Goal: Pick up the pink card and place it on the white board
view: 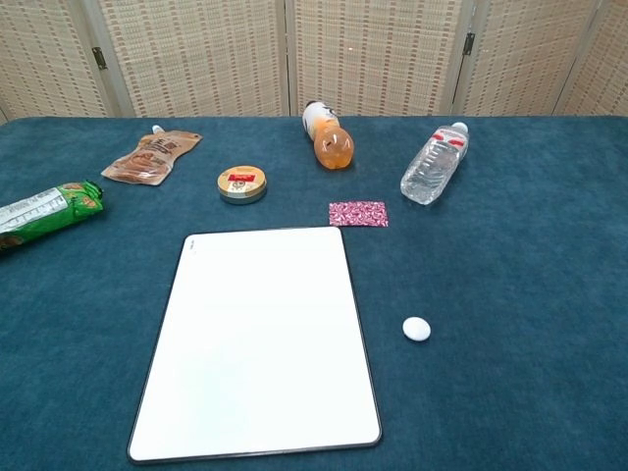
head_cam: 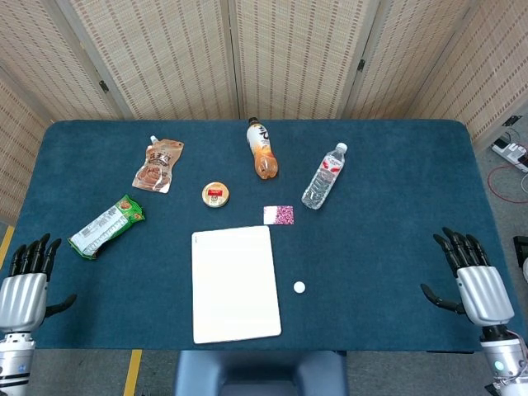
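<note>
The pink card [head_cam: 279, 215] [view: 358, 213] lies flat on the blue table, just beyond the far right corner of the white board [head_cam: 235, 283] [view: 260, 339]. My left hand [head_cam: 23, 280] hovers at the table's near left corner, fingers spread and holding nothing. At the near right edge my right hand [head_cam: 474, 280] is likewise spread and empty. Both hands are far from the card. Neither hand shows in the chest view.
A small white pebble-like object [head_cam: 299, 287] [view: 416, 329] lies right of the board. Behind the card are a round tin [head_cam: 215, 195], an orange drink bottle [head_cam: 262, 149] and a clear water bottle [head_cam: 323, 176], all lying down. A brown pouch [head_cam: 157, 165] and green snack pack [head_cam: 106, 226] sit left.
</note>
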